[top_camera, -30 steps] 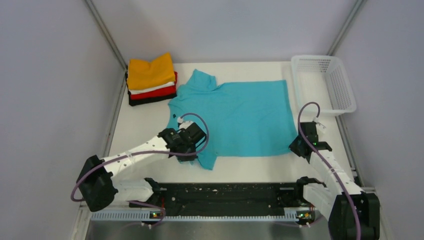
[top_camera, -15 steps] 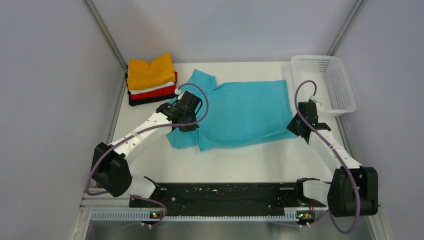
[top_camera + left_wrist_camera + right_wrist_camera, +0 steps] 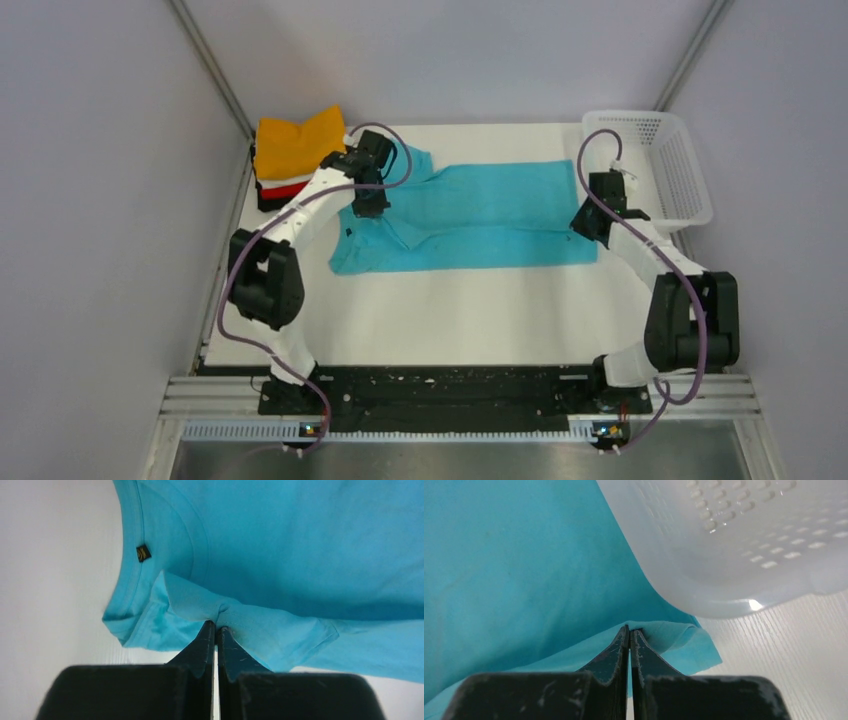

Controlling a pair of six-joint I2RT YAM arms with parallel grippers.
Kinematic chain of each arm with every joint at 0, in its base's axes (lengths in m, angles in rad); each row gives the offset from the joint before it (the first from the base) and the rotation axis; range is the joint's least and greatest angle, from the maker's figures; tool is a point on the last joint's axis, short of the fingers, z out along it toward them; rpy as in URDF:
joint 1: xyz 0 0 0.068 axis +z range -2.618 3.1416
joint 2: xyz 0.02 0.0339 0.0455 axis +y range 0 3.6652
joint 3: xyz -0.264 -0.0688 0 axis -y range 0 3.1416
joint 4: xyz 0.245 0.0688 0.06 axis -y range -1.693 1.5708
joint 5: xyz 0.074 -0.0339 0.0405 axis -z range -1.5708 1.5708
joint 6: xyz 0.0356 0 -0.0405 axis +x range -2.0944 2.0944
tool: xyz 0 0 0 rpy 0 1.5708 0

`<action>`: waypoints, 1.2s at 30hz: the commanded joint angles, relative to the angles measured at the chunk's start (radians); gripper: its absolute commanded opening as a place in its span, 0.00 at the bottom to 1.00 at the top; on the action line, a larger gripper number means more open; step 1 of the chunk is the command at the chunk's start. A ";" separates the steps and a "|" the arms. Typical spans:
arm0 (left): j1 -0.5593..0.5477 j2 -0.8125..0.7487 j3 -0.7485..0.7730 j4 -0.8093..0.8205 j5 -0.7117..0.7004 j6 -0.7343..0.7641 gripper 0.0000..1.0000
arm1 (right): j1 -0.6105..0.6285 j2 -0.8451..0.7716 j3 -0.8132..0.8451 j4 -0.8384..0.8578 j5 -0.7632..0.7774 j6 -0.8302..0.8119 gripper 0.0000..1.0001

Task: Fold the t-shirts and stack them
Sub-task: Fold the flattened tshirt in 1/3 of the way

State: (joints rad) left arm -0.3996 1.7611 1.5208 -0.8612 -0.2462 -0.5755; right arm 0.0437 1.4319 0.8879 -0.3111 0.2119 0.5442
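The turquoise t-shirt [image 3: 480, 215] lies across the far half of the table, its near half folded up over its far half. My left gripper [image 3: 362, 205] is shut on the shirt's sleeve edge [image 3: 220, 612] near the collar end. My right gripper [image 3: 590, 222] is shut on the shirt's hem corner [image 3: 659, 630] at the right end, close to the basket. A stack of folded t-shirts [image 3: 295, 160], orange on top with white, red and black below, sits at the far left corner.
A white perforated plastic basket [image 3: 668, 165] stands at the far right, and its wall [image 3: 724, 545] is right beside my right gripper. Bare white table [image 3: 450, 320] lies between the shirt and the arm bases.
Both grippers have moved away from the bases toward the far side, carrying the shirt's near edge over it. The shirt is now a narrower folded band.
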 commanded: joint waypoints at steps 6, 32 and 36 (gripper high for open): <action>0.075 0.243 0.303 -0.076 -0.026 0.112 0.13 | -0.008 0.174 0.176 0.076 0.053 -0.055 0.01; 0.127 0.041 -0.301 0.371 0.400 -0.025 0.99 | 0.175 0.218 -0.021 0.247 -0.242 -0.109 0.99; 0.144 0.039 -0.394 0.411 0.415 -0.051 0.99 | 0.175 0.228 -0.084 0.233 -0.226 -0.088 0.99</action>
State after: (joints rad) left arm -0.2745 1.8091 1.1969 -0.5602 0.1390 -0.5861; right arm 0.2134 1.6386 0.8677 -0.0830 -0.0219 0.4294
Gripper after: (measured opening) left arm 0.986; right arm 0.985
